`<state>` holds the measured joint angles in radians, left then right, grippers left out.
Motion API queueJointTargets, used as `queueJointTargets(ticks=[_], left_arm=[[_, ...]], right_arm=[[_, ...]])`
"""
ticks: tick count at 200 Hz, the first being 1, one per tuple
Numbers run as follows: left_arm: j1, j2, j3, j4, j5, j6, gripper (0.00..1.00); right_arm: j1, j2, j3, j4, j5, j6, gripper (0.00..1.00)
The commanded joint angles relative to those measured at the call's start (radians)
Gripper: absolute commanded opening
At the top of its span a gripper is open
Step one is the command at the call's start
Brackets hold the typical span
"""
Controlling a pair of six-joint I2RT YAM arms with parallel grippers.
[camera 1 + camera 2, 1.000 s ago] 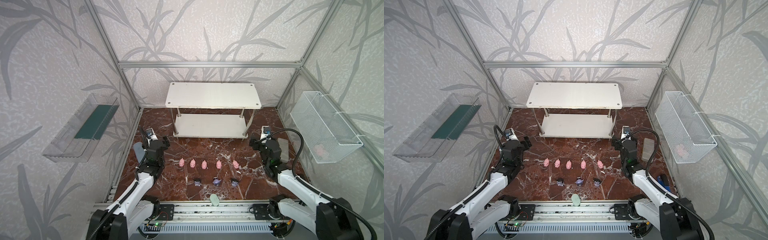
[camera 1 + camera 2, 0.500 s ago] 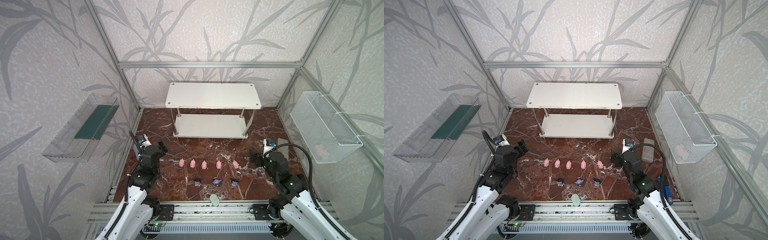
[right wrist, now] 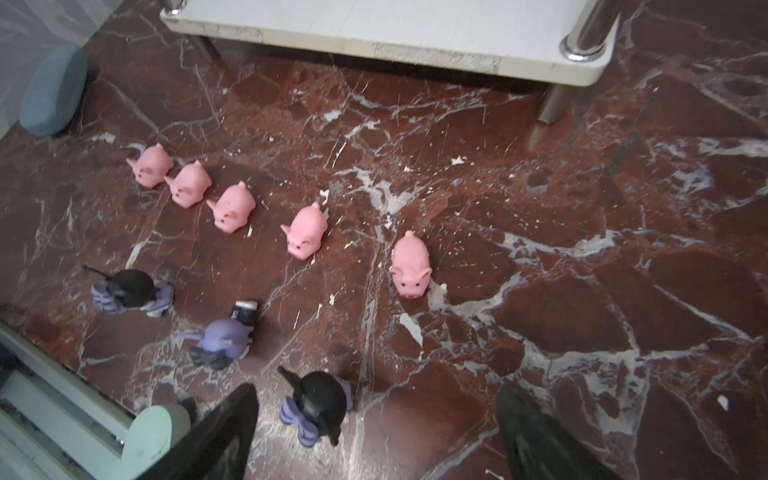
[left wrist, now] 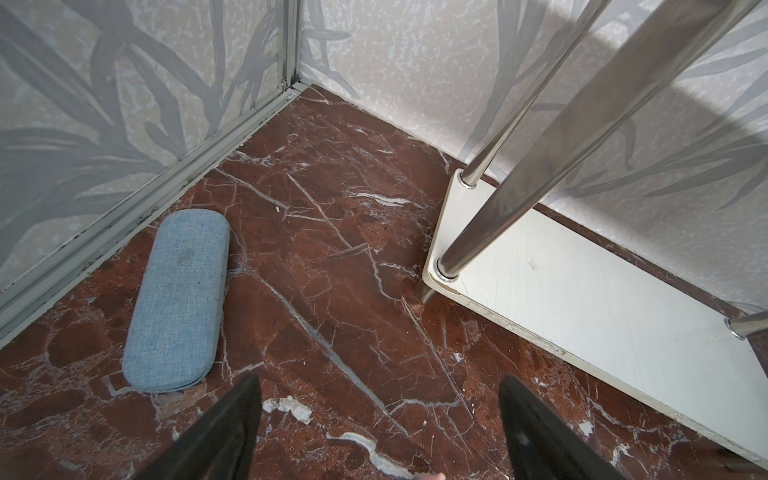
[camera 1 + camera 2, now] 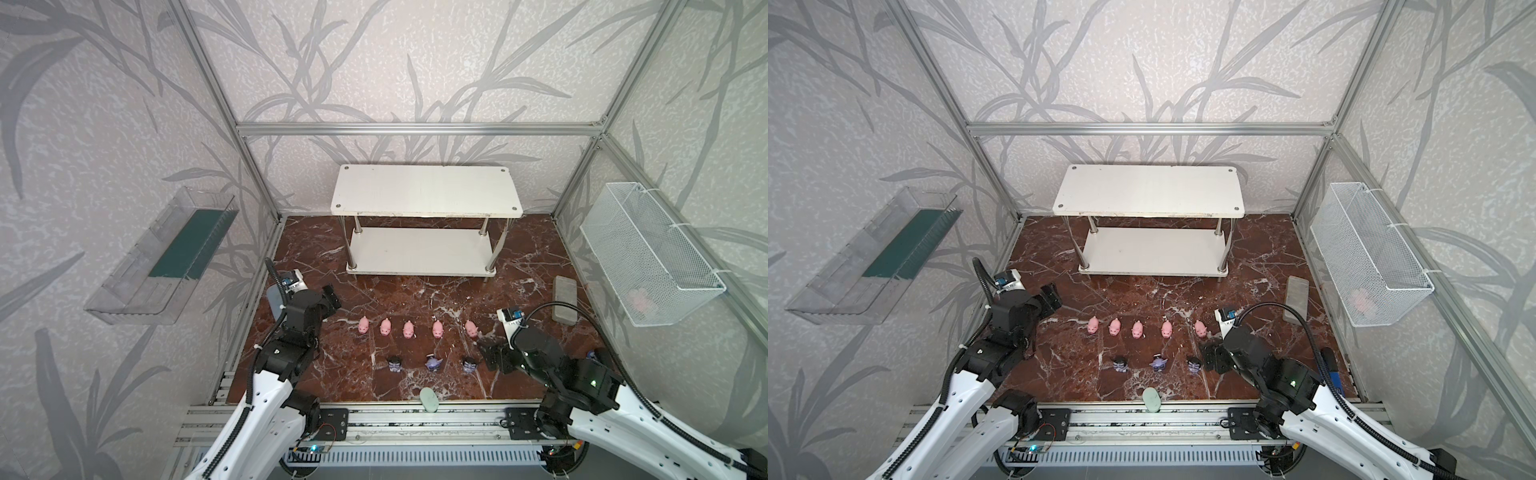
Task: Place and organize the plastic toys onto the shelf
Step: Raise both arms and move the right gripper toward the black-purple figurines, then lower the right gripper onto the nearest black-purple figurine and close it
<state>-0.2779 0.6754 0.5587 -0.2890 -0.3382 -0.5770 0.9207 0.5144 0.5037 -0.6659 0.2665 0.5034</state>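
All eight plastic toys (image 5: 1136, 329) are found on the marble floor (image 5: 532, 266), none on the shelf (image 5: 426, 191): five pink pigs (image 5: 408, 329) in one row, three black-and-purple figurines (image 5: 433, 363) in a second row nearer the front rail. Both shelf boards are bare. Step judged: approach for the first pick, nothing placed yet. The right gripper (image 5: 488, 355) is positioned well above the floor, just beside the right-end figurine (image 3: 318, 409). In the right wrist view that figurine is seen within the gap between the jaws, closer to one finger, untouched. The jaws are spread wide and nothing is held. The left gripper (image 5: 330, 297) is likewise wide open and empty, near the left end of the pig row, aimed at bare floor between the grey-blue pad (image 4: 176, 299) and the shelf's lower-board corner. Next move, as judged: the right gripper is to be centred on the figurine, lowered and closed. A topple is likely if the small body is gripped off-centre. The shelf posts must be cleared on the carry. The pale green oval piece (image 5: 429, 400) is to be left alone.
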Motion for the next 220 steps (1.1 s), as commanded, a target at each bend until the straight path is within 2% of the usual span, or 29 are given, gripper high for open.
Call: queueJointTargets(ticks=[1,64,124,151,194,220], left_arm=[[-0.008,-0.007,0.011,-0.016,-0.006,-0.017,0.87],[-0.014,0.004,0.005,0.015,-0.008,-0.033,0.87],[-0.015,0.044,0.003,0.056,0.005,-0.043,0.88],[-0.017,0.067,0.003,0.075,0.015,-0.043,0.88],[-0.018,0.097,0.003,0.097,0.021,-0.042,0.88],[-0.018,0.108,0.003,0.106,0.024,-0.044,0.88]], right_arm=[[0.08,0.015,-0.009,-0.065,0.039,0.073,0.91],[0.233,0.153,-0.046,0.056,0.036,0.128,0.93],[0.239,0.255,-0.071,0.147,0.001,0.129,0.9],[0.239,0.285,-0.092,0.178,-0.005,0.174,0.86],[0.239,0.321,-0.112,0.222,0.006,0.181,0.78],[0.238,0.347,-0.118,0.244,0.009,0.187,0.76]])
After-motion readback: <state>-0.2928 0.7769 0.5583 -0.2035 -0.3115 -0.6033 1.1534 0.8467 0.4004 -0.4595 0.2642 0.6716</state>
